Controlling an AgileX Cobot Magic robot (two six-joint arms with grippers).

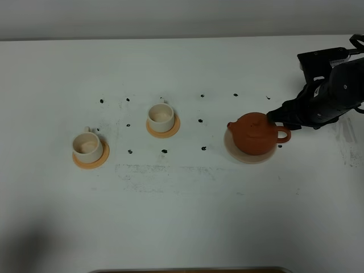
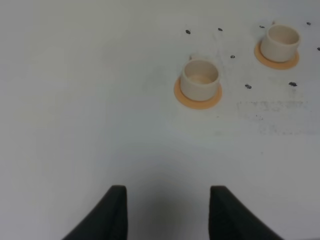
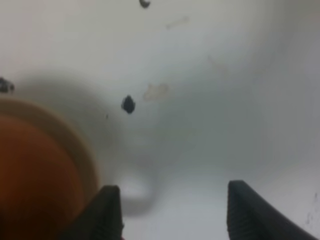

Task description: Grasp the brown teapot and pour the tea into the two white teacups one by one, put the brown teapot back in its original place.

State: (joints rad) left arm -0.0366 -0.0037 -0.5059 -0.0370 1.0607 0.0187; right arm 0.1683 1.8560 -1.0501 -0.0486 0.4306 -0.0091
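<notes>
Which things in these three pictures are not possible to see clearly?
- Right gripper, exterior high view: contact with the handle is too small to tell.
- Brown teapot, right wrist view: blurred, cut off by the frame edge.
- Left gripper: outside the exterior high view.

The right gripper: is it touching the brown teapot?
Cannot tell. Seen from above, the right gripper overlaps the brown teapot by its handle; the wrist view is too blurred.
</notes>
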